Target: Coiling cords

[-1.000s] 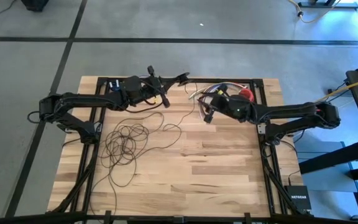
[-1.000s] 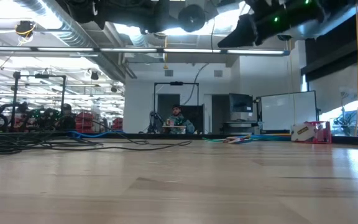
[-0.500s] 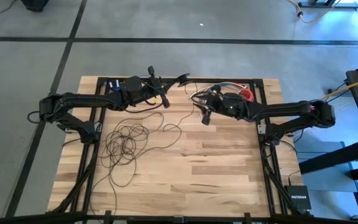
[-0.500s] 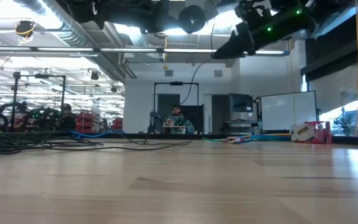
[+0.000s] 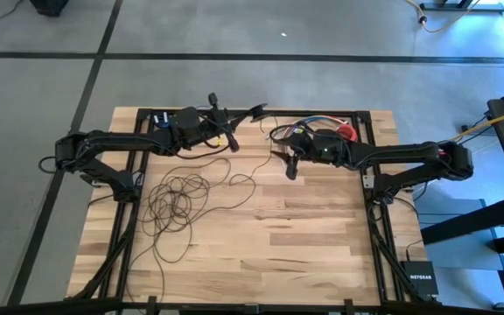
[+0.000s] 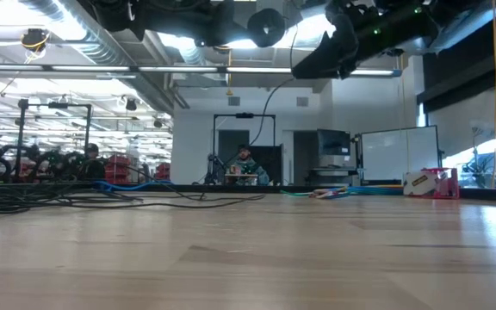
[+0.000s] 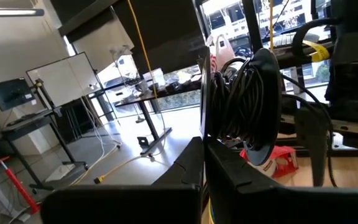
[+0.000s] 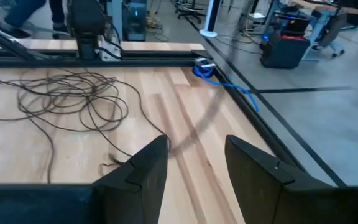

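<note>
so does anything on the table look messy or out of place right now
Yes: most of the cord lies in a loose, overlapping tangle on the table's left side, not neatly coiled. One strand trails up toward the left gripper, which holds a wound bundle.

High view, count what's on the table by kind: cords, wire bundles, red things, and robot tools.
Long thin dark cords: 1
Short multicoloured wire bundle: 1
Red object behind the right arm: 1
Robot tools: 2, left tool and right tool
Total: 5
</note>
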You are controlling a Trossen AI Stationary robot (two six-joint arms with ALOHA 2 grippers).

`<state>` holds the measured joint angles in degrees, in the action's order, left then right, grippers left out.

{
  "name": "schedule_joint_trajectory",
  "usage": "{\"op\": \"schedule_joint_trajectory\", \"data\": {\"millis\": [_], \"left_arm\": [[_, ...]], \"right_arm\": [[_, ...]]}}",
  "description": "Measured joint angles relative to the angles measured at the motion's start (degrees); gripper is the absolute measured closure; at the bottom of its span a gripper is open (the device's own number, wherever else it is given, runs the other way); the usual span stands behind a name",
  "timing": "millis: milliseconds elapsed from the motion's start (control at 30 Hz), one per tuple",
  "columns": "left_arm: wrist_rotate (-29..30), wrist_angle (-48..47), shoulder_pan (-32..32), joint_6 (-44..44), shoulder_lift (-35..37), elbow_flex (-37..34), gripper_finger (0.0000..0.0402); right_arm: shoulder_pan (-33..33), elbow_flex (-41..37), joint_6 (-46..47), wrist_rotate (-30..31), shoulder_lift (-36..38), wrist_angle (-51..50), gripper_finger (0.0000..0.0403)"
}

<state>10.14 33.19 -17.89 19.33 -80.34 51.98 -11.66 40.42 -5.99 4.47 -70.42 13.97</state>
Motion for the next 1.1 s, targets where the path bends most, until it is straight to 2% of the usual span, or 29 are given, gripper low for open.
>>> {"op": "schedule_joint_trajectory", "data": {"millis": [233, 367, 533, 767, 1100], "left_arm": [[0.01, -0.04, 0.02, 0.0, 0.02, 0.01, 0.0401], [0.01, -0.05, 0.02, 0.15, 0.02, 0.01, 0.0401], [0.01, -0.07, 0.02, 0.15, 0.02, 0.01, 0.0401], [0.0, -0.09, 0.02, 0.14, 0.02, 0.01, 0.0401], [-3.83, 0.13, 1.16, -0.56, 0.04, 0.01, 0.0401]], "right_arm": [[0.0, 0.02, 0.41, 0.04, -0.67, 2.76, 0.0237], [0.01, 0.02, 0.33, 4.32, -0.65, 2.5, 0.0243], [0.0, 0.02, -0.55, 5.12, -0.65, 2.79, 0.0285], [0.0, 0.02, -4.75, 5.23, -0.97, 3.0, 0.0392], [0.0, 0.02, -13.64, 17.71, -2.6, 6.26, 0.0397]]}}
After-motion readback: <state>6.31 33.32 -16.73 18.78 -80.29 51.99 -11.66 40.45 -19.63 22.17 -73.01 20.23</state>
